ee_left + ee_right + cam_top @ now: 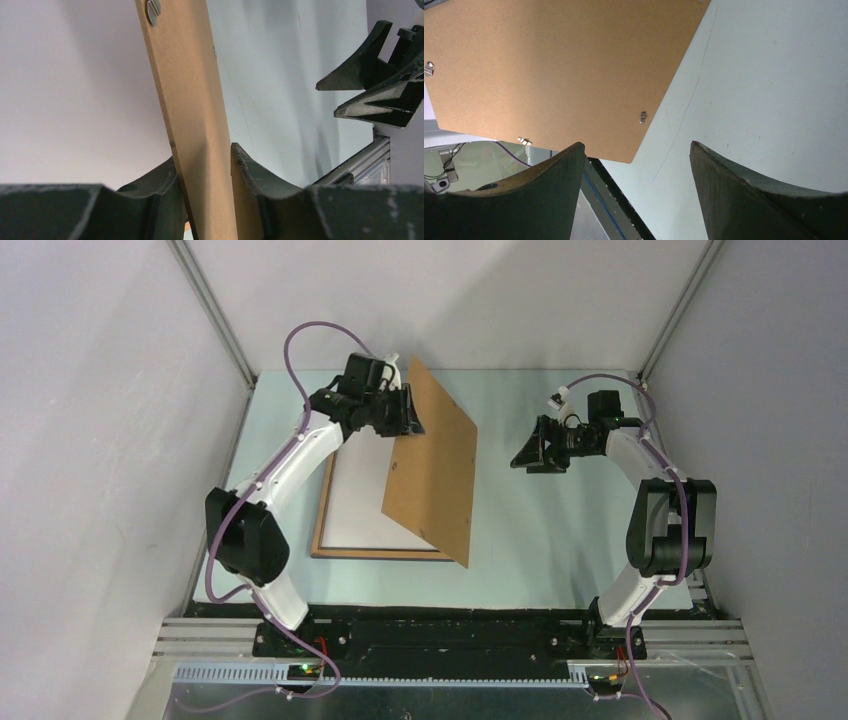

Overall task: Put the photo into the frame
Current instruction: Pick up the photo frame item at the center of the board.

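The left gripper [404,426] is closing on one edge of the flat brown rectangular backing board [435,465], which stands tilted off its fingers. Below this gripper the thin wood-brown rectangular frame [322,525] lies flat on the pale green table [540,550]. The rectangular photo [365,502] lies inside it, white side up. The right gripper [522,458] has its jaws wide and empty, well apart from the board.

Left end effector [407,421] closes on tilted backing board [435,470] above frame [370,553].
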Tool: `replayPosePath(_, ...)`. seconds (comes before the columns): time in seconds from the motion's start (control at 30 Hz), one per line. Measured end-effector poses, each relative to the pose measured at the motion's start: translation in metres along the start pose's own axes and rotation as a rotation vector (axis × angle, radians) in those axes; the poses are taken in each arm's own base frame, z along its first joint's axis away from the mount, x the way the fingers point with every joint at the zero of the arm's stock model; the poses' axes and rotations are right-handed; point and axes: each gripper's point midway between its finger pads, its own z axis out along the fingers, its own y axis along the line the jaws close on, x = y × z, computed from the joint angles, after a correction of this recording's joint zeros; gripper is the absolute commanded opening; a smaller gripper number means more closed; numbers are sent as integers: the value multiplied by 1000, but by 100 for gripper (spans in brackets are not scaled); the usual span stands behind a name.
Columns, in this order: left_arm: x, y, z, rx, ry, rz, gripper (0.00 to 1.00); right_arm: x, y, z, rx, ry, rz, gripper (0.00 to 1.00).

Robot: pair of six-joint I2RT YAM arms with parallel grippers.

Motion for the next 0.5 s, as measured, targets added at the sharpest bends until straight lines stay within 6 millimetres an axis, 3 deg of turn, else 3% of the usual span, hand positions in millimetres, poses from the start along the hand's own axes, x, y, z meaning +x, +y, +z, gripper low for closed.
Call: replayPosePath(0.5, 0, 2, -13, -7, -3, 9, 33, 0, -2, -1, 5, -2, 3, 80)
